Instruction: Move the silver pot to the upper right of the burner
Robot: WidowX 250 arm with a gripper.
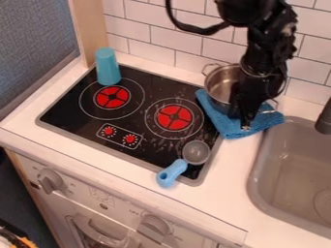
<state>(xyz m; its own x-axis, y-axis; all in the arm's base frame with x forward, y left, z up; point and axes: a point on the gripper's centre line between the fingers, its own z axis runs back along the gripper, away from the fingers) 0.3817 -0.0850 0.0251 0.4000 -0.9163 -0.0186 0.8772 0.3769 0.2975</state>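
The silver pot point(221, 83) stands on a folded blue cloth at the upper right, just beyond the stove's right edge. My gripper point(246, 127) hangs over the pot's right front side, its tips low near the cloth, and hides part of the pot. Whether its fingers hold the rim cannot be seen. The right burner point(173, 117), a red disc with rings, lies left of and below the pot on the black stove top point(145, 136).
A blue cup point(107, 67) stands upside down by the left burner point(112, 97). A blue-handled ladle or strainer point(172, 173) lies at the stove's front right corner. The blue cloth point(221, 121) borders the grey sink point(284, 169); a dark faucet point(324, 118) is at the right, a tiled wall point(174, 36) behind.
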